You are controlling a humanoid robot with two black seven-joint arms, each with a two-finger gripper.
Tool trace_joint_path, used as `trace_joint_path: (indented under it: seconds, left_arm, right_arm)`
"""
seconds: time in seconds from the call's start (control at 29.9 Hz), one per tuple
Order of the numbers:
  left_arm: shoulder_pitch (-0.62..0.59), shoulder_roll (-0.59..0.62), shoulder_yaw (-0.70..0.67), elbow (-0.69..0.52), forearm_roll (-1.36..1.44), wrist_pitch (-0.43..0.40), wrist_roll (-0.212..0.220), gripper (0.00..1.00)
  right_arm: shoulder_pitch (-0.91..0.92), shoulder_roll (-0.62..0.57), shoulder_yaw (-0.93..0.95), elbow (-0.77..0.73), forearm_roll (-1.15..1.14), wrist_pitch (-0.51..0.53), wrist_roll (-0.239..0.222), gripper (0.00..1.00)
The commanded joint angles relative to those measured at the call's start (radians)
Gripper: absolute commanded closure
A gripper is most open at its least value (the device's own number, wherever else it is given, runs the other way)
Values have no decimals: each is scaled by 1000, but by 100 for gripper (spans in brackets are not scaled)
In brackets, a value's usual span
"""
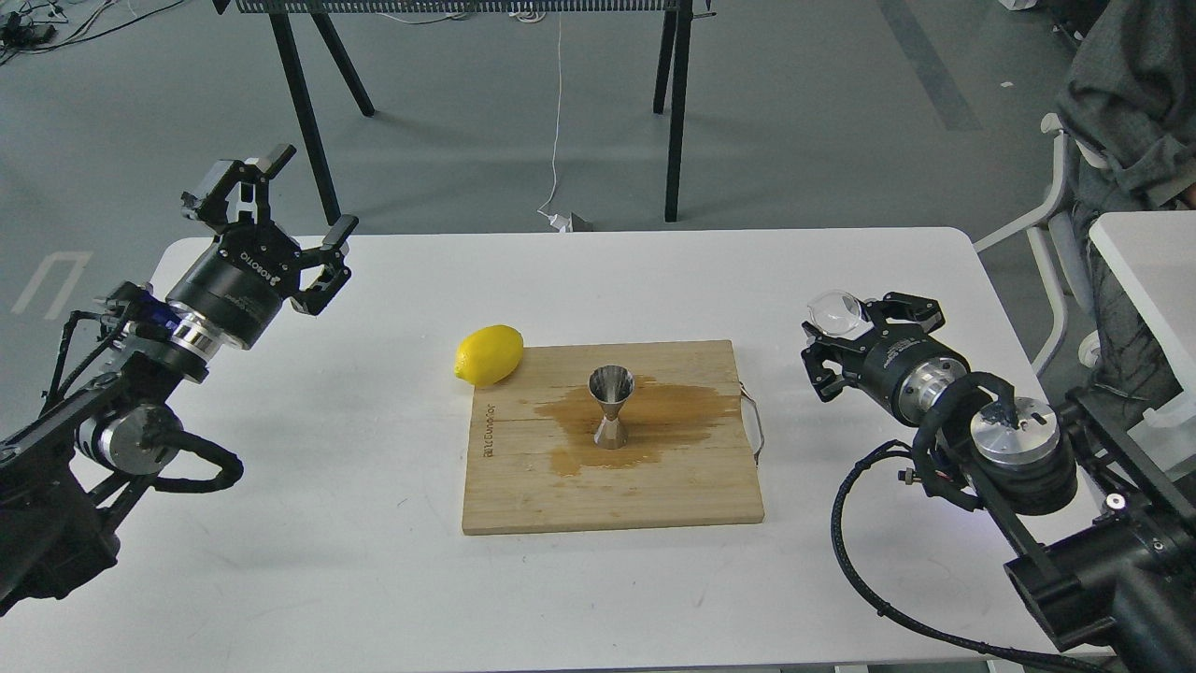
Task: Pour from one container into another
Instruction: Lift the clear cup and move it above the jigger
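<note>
Fingers spread wide mark the left tool (pixel 297 207), which hangs empty above the far left corner of the white bench (pixel 280 486), well apart from everything on it. Further right, a yellow lemon (pixel 489 355) lies on the bench, touching the far left corner of a wooden cutting board (pixel 523 495). On the board, near its middle, the steel jigger (pixel 611 407) stands upright, one cone open to the top, and a brown wet stain (pixel 682 404) spreads across the wood around its foot and off toward the right edge. A thin wire handle (pixel 756 425) sticks out from the board's right side. Right of the board, raised over the bench, the right tool (pixel 846 327) is clamped on the small clear glass cup (pixel 837 311). That cup is tipped on its side between the fingers, well clear of the jigger.
</note>
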Motion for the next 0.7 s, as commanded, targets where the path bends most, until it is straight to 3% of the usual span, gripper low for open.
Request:
trace_joint_path:
  seconds: [0.0, 0.4, 0.67]
  left_arm:
    - [0, 0, 0, 0, 2, 0, 0, 5]
    - [3, -2, 3, 21, 3, 0, 0, 5]
    - [2, -18, 5, 23, 3, 0, 0, 5]
  right_arm:
    - [99, -8, -127, 1, -21, 3, -1, 52]
    - [403, -5, -533, -7, -164, 3, -4, 52]
    - [471, -8, -632, 4, -243, 3, -10, 52]
